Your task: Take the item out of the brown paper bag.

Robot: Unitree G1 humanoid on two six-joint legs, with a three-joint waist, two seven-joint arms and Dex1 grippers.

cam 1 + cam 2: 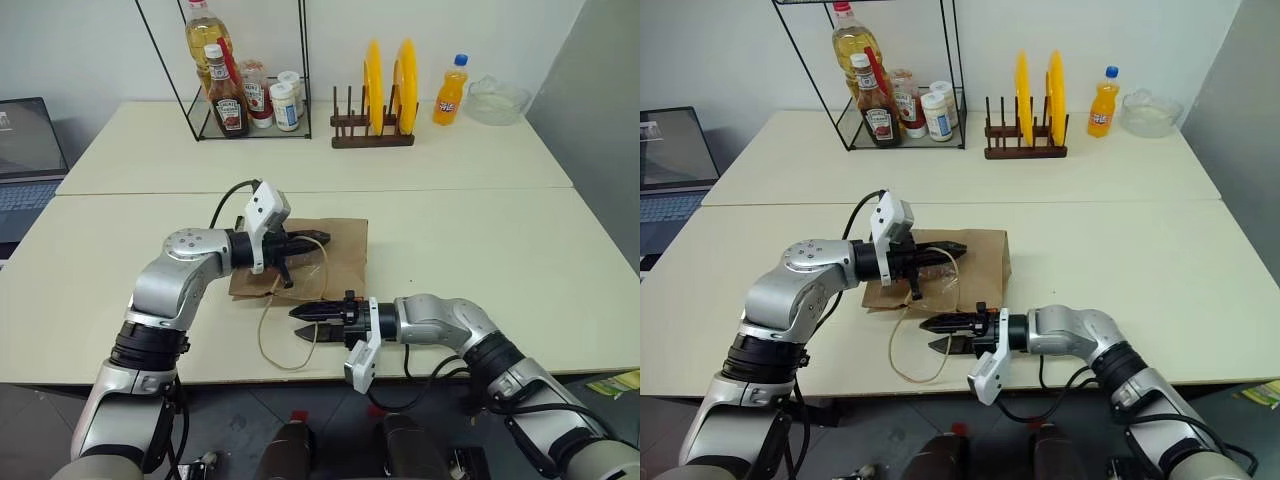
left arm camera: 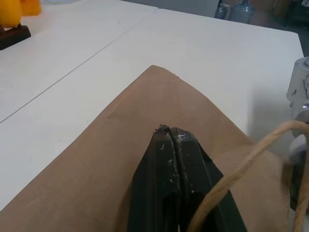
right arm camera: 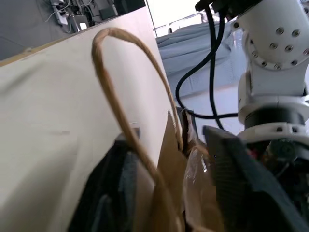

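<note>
The brown paper bag (image 1: 342,250) lies flat on the table, its mouth and twine handles toward me. My left gripper (image 1: 312,242) is shut above the bag, and one handle runs beside its fingers (image 2: 176,164). My right gripper (image 1: 297,325) is at the bag's near edge, fingers a little apart. The lower twine handle (image 3: 113,77) and a paper edge (image 3: 166,159) stand between those fingers. The item is hidden. A bit of clear plastic (image 3: 193,181) shows by the paper edge; I cannot tell what it is.
At the back stand a wire rack (image 1: 245,110) with a ketchup bottle (image 1: 228,105) and jars, a wooden rack with yellow plates (image 1: 385,95), an orange soda bottle (image 1: 451,92) and a glass bowl (image 1: 497,100). A laptop (image 1: 25,150) sits far left.
</note>
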